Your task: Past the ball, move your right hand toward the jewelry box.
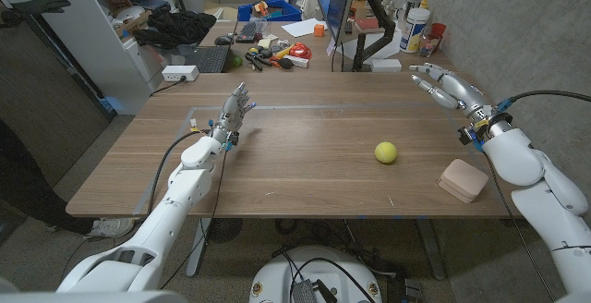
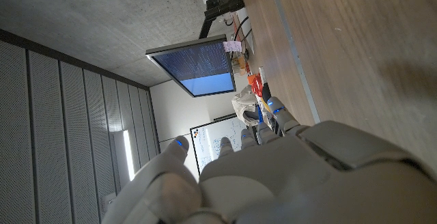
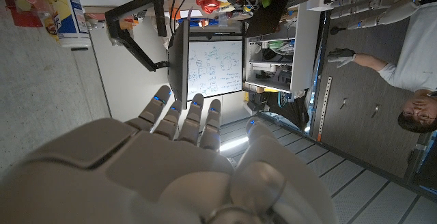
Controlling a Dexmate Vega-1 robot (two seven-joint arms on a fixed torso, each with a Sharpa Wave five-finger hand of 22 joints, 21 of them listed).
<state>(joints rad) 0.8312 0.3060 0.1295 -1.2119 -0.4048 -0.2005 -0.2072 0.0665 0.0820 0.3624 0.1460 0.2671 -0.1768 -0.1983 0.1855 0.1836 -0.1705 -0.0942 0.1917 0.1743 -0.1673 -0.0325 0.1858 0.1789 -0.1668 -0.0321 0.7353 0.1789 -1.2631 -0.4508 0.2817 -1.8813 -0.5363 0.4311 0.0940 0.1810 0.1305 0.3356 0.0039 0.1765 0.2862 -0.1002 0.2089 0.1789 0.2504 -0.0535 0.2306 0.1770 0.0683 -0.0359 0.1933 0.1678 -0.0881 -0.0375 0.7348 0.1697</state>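
Observation:
A yellow-green ball [image 1: 386, 152] lies on the wooden table [image 1: 314, 169] right of centre. A pale pink jewelry box [image 1: 463, 180], closed, sits near the table's front right corner. My right hand [image 1: 443, 82] hovers over the far right edge of the table, fingers stretched out and apart, holding nothing; it is well behind the ball and the box. Its palm shows in the right wrist view [image 3: 177, 169]. My left hand [image 1: 235, 114] stands over the left part of the table, fingers level and spread, empty, with its palm in the left wrist view [image 2: 273, 176].
Behind the table stands a second desk with a monitor [image 1: 338, 3], a keyboard [image 1: 205, 59], tools and bottles [image 1: 416, 26]. A person's gloved hand [image 1: 37, 1] shows at the far left, and a person [image 3: 410, 53] appears in the right wrist view.

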